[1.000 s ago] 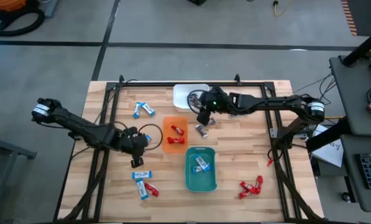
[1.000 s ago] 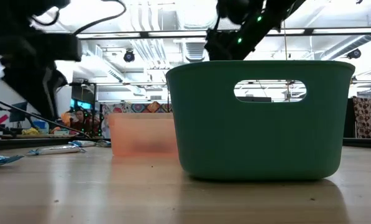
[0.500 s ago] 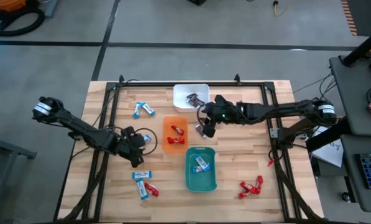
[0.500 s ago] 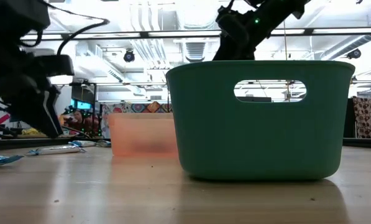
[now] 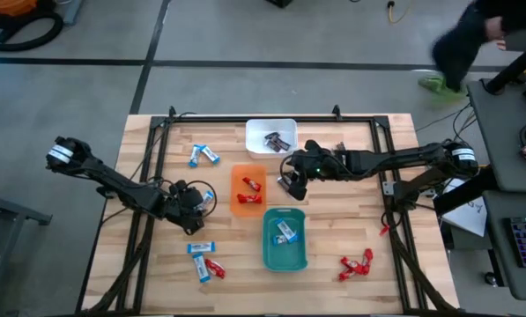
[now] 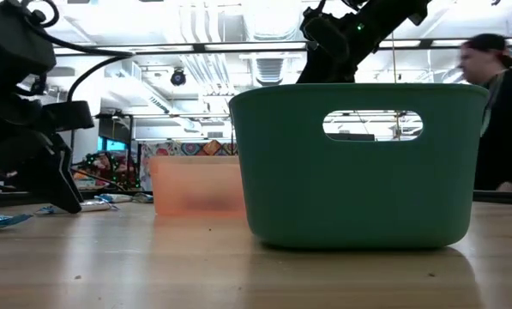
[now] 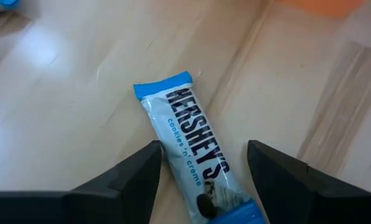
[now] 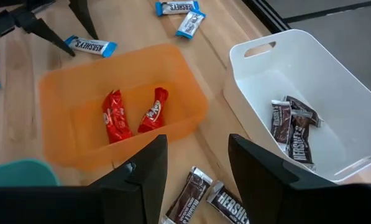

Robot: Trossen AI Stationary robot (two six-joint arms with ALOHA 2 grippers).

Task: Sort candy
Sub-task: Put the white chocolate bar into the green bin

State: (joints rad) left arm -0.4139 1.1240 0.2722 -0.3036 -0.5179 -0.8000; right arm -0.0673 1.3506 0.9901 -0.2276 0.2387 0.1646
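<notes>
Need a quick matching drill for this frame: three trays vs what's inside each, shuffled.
Trays:
1. white tray
2. orange tray
3. teal tray

Contents:
A. red candies
B. blue-and-white candy
C. dark brown candies

Pairs: 1-C, 2-A, 3-B

Wooden slat table point(image 5: 351, 233) carried white tray point(image 5: 259, 129), orange tray point(image 5: 241, 205), teal tray point(image 5: 270, 251). Loose candies lay on bare wood: blue-and-white pair point(image 5: 202, 156), one blue-and-white bar point(image 7: 194, 152), red cluster point(image 5: 356, 264), dark bars point(image 8: 201, 193).
</notes>
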